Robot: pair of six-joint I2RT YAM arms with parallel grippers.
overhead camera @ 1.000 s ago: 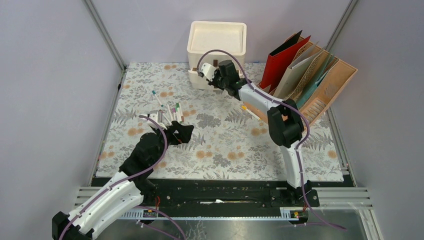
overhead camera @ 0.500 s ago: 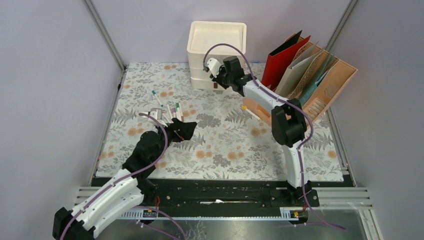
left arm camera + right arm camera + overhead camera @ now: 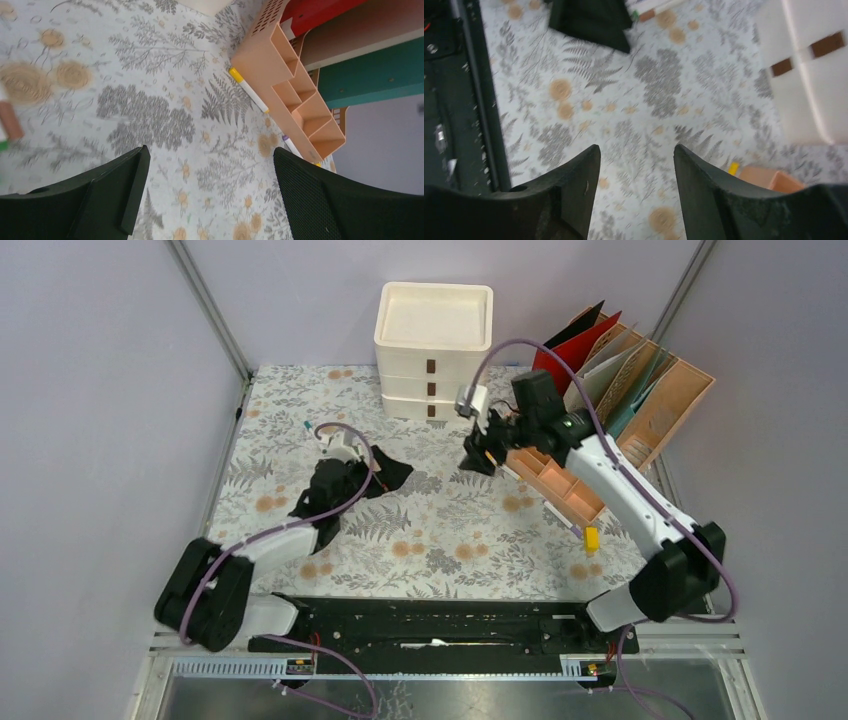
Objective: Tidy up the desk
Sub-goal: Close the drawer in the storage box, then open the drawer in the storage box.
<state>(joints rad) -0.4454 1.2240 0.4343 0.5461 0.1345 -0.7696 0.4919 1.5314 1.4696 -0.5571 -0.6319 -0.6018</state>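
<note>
Both claws apart and empty, hanging over the desk (image 3: 450, 530).
Left claw (image 3: 210, 160) is spread wide and the right claw (image 3: 636, 152) is parted, neither touching anything. Fingers are matte black, 1 mesh-textured. The desk's pale fern-and-orange-flower cloth lies flat under both arms. A peach plastic organiser (image 3: 295, 100) has square compartments, with a yellow-capped marker (image 3: 247, 90) just beside it.

desk (image 3: 450, 535), rectangular, flat, pale fern-and-flower print
</note>
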